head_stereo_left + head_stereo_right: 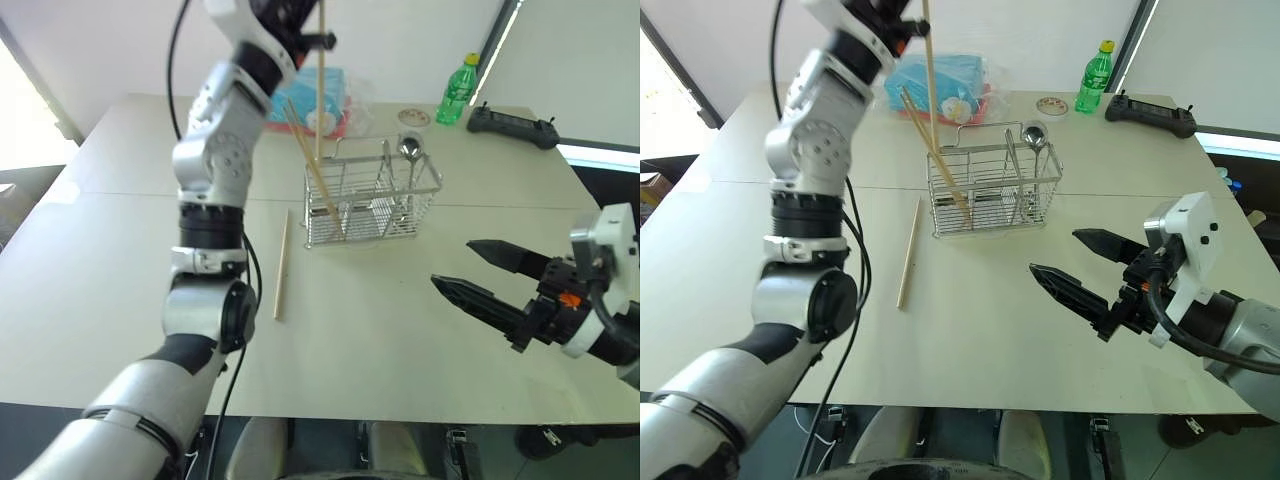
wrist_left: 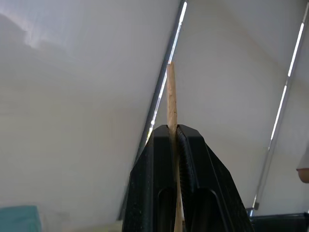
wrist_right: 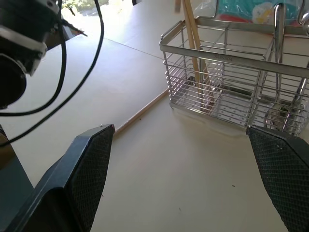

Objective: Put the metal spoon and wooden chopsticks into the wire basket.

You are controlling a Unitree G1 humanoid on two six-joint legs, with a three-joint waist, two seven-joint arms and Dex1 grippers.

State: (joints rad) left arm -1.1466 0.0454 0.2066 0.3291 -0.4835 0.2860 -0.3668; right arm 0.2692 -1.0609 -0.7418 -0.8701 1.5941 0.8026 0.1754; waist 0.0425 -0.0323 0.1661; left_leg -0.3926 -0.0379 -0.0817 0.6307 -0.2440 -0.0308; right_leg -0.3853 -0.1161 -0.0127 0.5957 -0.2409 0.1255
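**Left gripper holds one chopstick above basket; right gripper wide open, empty**

Head views: left gripper (image 1: 300,30) raised over the table (image 1: 120,300), fingers closed on one of the wooden chopsticks (image 1: 320,90), which hangs near upright above the wire basket (image 1: 372,200); more chopsticks lean in the basket's left end; one chopstick (image 1: 281,265) lies flat on the table just left of the basket; metal spoon (image 1: 409,160) stands in the right end, bowl up; right gripper (image 1: 480,272) hovers right of the basket, jaws spread wide, nothing between them.

Left wrist view: fingers (image 2: 193,183) pinched tight on the stick.

Right wrist view: open fingers (image 3: 89,169) frame the basket and the lying chopstick.
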